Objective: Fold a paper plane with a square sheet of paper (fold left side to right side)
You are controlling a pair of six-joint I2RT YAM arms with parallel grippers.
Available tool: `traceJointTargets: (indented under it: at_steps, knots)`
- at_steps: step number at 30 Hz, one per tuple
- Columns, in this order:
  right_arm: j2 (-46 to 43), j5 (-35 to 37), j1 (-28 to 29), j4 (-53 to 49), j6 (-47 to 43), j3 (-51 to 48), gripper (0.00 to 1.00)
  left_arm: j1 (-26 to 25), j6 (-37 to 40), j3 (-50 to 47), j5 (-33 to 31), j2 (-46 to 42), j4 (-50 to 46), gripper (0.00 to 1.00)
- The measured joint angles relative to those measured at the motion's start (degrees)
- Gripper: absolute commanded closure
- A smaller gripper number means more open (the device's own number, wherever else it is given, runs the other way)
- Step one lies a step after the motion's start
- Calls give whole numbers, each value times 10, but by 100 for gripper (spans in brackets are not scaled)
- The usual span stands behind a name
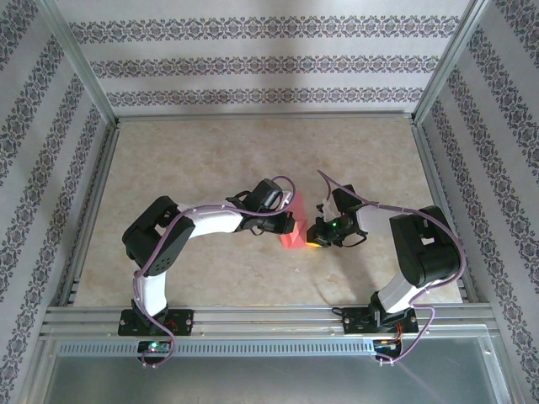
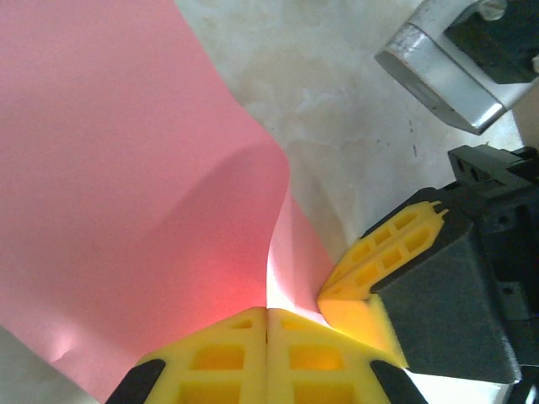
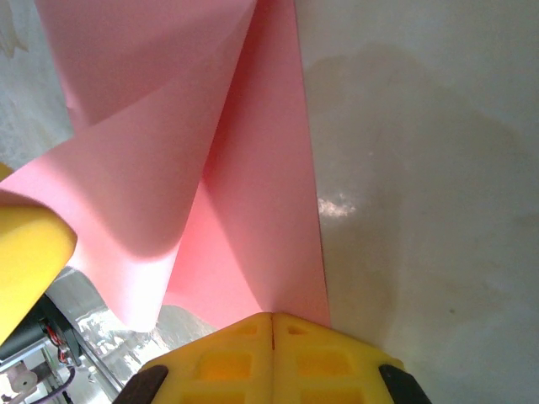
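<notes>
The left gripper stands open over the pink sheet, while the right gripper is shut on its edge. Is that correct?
No. The left gripper is shut on the pink sheet too, jaws pressed together, as the left wrist view shows. The right gripper is indeed shut on its edge.

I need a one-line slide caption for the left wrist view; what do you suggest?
Left pincer shut on the curling pink sheet of paper, right pincer gripping it close beside.
</notes>
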Motion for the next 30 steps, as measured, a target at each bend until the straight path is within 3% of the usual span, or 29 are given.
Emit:
traceJointTargets:
  at_steps: [30]
  knots:
    - [12,-2,10,-22,-6,17,100,17,35,-16,-3,1,-43,100]
